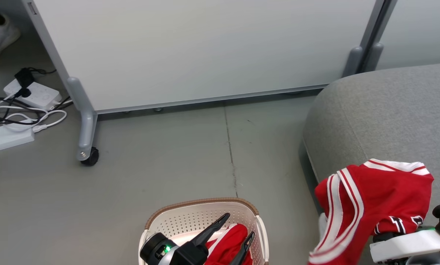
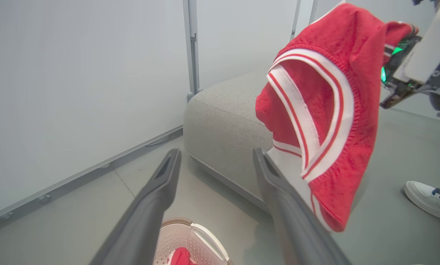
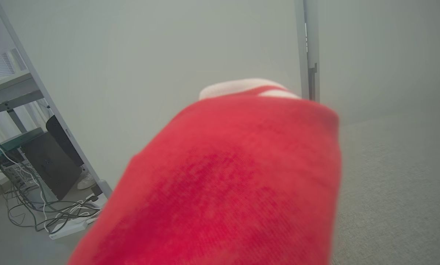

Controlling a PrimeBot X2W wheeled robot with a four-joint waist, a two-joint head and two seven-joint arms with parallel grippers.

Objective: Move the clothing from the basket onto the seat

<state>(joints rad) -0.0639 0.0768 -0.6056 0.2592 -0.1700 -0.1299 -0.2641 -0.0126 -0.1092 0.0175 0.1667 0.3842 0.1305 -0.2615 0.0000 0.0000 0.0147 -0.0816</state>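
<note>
White power strips (image 1: 32,94) and tangled cables lay on the floor well off to the left of my left claw (image 1: 240,225). The pale wheeled partition panel (image 1: 205,48) stood well ahead of it. That claw hung over the basket (image 1: 201,202), its two dark fingers spread apart and gripping nothing. A bunched red piece of clothing (image 1: 229,243) sat in the basket just beneath the fingertips. To the right of that claw rose the grey seat (image 1: 389,110). A second red jersey (image 1: 382,191) with white stripe trim hung draped over my right claw (image 1: 400,244), up in the air by the seat's near corner. That claw's fingers were pinched on the cloth.
</note>
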